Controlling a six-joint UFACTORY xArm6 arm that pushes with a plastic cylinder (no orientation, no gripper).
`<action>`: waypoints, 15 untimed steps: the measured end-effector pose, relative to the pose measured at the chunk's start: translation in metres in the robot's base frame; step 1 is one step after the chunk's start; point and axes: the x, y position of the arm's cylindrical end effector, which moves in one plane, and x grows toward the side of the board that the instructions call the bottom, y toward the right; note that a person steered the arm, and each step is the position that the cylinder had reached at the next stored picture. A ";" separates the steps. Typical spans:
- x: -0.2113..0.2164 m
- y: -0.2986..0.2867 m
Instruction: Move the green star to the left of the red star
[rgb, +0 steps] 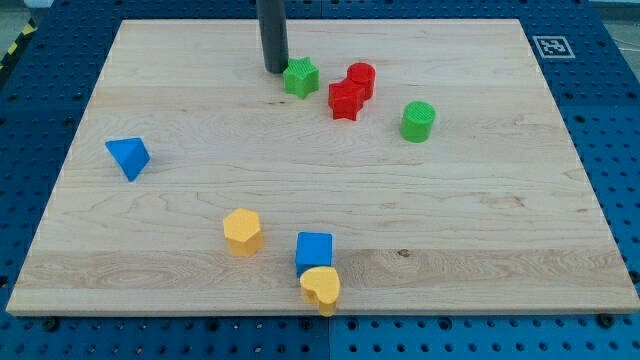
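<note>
The green star (300, 77) lies near the view's top centre of the wooden board. The red star (345, 100) lies just to its lower right, a small gap apart. My tip (276, 69) stands just left of the green star, touching or almost touching its left side. The rod rises straight up out of the view's top.
A red cylinder (361, 79) touches the red star's upper right. A green cylinder (418, 121) stands further right. A blue triangle (129, 157) lies at the left. A yellow hexagon (243, 231), a blue cube (314, 251) and a yellow heart (321, 288) lie near the bottom edge.
</note>
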 end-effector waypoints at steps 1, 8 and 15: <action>-0.046 0.005; 0.005 0.008; 0.045 -0.031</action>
